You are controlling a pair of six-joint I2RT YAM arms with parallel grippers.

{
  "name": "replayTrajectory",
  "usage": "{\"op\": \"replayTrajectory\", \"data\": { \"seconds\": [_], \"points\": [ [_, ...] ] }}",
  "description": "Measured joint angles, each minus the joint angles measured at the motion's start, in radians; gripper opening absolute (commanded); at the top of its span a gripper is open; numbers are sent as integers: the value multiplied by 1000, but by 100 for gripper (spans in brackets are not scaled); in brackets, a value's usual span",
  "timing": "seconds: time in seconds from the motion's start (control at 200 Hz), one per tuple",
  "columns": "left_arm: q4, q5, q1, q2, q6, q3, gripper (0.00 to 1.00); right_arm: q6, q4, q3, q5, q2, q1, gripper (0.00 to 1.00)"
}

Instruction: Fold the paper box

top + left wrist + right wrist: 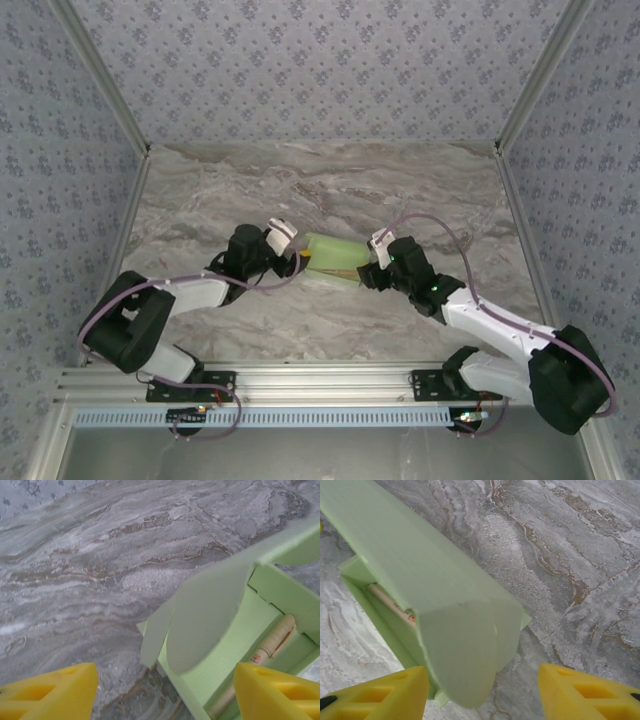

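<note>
At the near edge, a slotted aluminium rail (320, 385) carries both arm bases, and from there each arm reaches inward over the grey marbled table (330, 180), trailing a purple cable (440, 222). The two wrists meet near the middle of the table, one at each end of the paper box (335, 258), a pale green, partly folded long carton lying crosswise between them. The left gripper (297, 260) sits at the box's left end with its jaws spread wide. In its wrist view the yellow fingers (50, 692) frame the bottom corners, the left one well clear of the card and the right one in front of the box's open side, so nothing is clamped. There a rounded flap stands open, swung out over the marble, and a thin tan stick (276, 639) lies along the inside of the box. The right gripper (372, 270) is at the opposite end, likewise released. From its wrist camera the fingers (590, 692) stand apart, with the box end between them, nearer the left finger and separated from the right one by bare table. That end has a rounded flap bent down over it, while the long side beneath the top panel gapes, showing the stick again. Beyond the box the marble runs to a wall (320, 60) papered in a small blue-grey floral print.
</note>
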Motion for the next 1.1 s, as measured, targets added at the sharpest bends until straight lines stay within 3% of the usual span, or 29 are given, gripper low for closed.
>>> {"op": "replayTrajectory", "data": {
  "seconds": [0.16,0.38,0.725,1.099],
  "points": [
    [3,30,3,50,25,59,58,-7,14,0,16,15,0,60],
    [5,63,5,97,45,93,27,-10,16,0,27,16,-3,59],
    [2,93,5,105,35,119,16,-10,15,2,42,25,-11,55],
    [-6,107,5,111,18,134,4,-24,22,45,45,74,-16,36]
  ]
}}
